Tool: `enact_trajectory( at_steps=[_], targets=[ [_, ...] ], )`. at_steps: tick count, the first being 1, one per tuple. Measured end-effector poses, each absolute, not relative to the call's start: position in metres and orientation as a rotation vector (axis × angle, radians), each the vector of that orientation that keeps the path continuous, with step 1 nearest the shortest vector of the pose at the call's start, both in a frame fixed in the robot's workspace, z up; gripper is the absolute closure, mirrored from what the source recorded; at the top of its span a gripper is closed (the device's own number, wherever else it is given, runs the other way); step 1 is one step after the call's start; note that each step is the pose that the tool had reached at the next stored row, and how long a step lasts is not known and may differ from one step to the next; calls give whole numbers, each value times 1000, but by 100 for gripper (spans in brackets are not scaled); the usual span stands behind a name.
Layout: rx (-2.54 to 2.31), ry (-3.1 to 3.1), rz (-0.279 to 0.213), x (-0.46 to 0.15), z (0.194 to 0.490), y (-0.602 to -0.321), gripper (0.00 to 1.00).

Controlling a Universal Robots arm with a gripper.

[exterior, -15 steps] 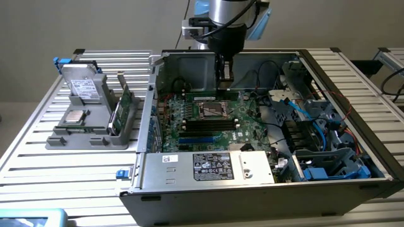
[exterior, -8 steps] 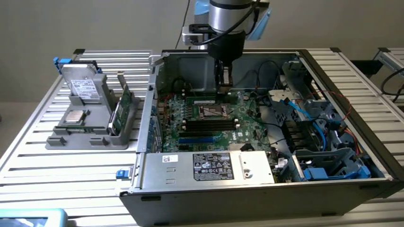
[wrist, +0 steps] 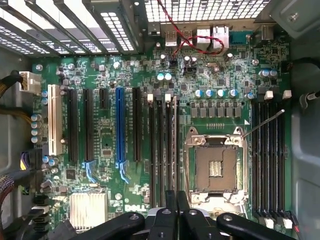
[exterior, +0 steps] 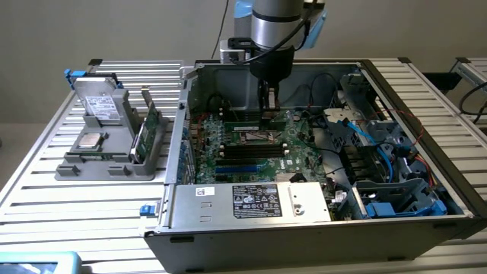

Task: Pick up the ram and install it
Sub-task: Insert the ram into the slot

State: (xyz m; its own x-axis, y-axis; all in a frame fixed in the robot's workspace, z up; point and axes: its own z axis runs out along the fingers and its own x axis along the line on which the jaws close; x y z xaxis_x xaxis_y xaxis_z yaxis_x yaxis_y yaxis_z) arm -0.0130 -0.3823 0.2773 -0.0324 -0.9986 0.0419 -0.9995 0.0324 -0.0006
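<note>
1. One open computer case lies on the slatted counter, its motherboard facing up.
2. The arm's end effector hangs low over the board, fingers pressed together and pinching a thin stick.
3. The ram seems to hang from the fingers above the board, not yet in a slot, just under the end effector.
4. Seating looks to be the step in hand; it calls for a straight, even downward press.

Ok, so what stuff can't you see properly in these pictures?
Exterior view: just how the shut pincer holds the ram; its tips are dark against the shadowed case.
Wrist view: the motherboard edge beneath the pincer's fingers, which cover it.
Exterior view: the green boards in the grey holder stand edge-on, faces hidden.
Exterior view: the sticker's print, too small.
</note>
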Motion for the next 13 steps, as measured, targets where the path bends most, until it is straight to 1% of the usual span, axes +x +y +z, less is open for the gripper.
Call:
enact_trajectory(
  at_steps=[13],
  targets=[
    [2163,-2235,49,-13,264,-392,88]
  ],
)
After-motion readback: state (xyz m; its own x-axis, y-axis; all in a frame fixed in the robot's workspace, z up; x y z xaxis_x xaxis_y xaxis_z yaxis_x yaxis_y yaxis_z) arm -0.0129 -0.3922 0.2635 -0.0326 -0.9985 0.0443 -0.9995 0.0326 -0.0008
